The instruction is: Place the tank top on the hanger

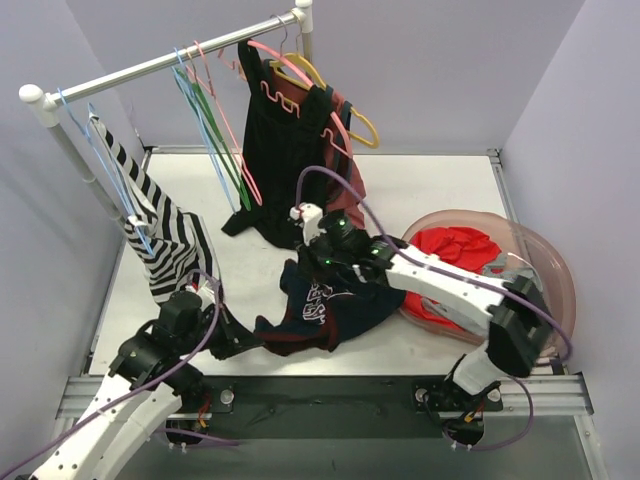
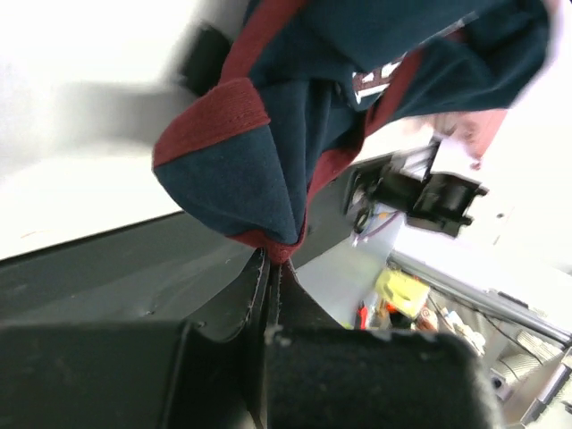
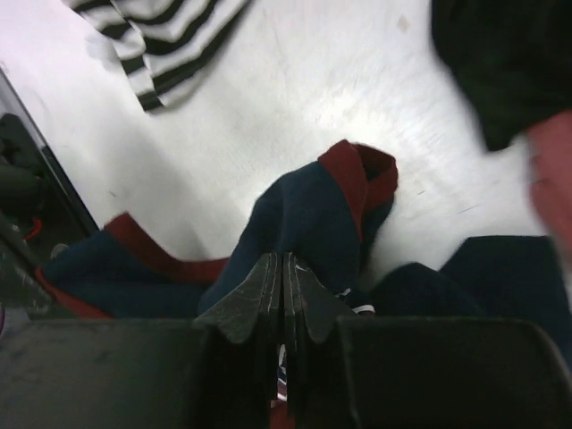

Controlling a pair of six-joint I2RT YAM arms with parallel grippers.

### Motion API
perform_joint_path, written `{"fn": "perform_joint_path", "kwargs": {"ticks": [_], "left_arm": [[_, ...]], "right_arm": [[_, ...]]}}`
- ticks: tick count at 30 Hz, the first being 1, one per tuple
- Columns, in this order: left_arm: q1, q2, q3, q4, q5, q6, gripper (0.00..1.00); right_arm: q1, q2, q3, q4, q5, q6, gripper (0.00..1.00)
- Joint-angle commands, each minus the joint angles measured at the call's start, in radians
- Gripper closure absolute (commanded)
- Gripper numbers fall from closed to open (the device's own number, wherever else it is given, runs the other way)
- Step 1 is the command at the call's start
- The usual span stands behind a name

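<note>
Well, pale lilac walls (image 1: 450,60) close in a white table (image 1: 430,200), with a clothes rail (image 1: 150,68) across the back. The tank top (image 1: 330,305) sits bunched near the table's front edge, the left claw (image 2: 271,268) and right claw (image 3: 282,277) each pinching its cloth.

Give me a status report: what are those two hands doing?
Left hand shut on tank top, at red trim. Right hand shut on its navy cloth. Tank top bunched between them. Black dress hangs just behind.

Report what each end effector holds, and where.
Left end effector pinches the tank top at its red-trimmed edge; right end effector, navy fabric near the trim.
</note>
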Motion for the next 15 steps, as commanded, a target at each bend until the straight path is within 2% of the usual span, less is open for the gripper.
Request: {"fn": "perform_joint_path", "kwargs": {"ticks": [1,4,5,7,11,15], "left_arm": [[0.005,0.019,0.217,-0.067,-0.142,0.077,1.00],[0.005,0.102,0.354,-0.098,-0.252,0.152,1.00],[0.005,0.130,0.467,-0.106,-0.277,0.200,1.00],[0.005,0.221,0.590,-0.153,-0.363,0.254,1.00],[0.005,0.366,0.955,-0.233,-0.518,0.406,1.00],[0.005,0.461,1.129,-0.264,-0.583,0.494,1.00]], "right_arm": [[-0.040,-0.191,0.080,-0.091,0.016,-0.222,1.00],[-0.118,-0.222,0.206,-0.169,-0.002,-0.307,1.00],[-0.139,-0.223,0.287,-0.188,-0.015,-0.320,1.00],[-0.202,-0.227,0.358,-0.226,-0.035,-0.364,1.00],[-0.264,-0.234,0.502,-0.248,-0.098,-0.410,1.00],[-0.310,-0.242,0.573,-0.249,-0.124,-0.413,1.00]]}}
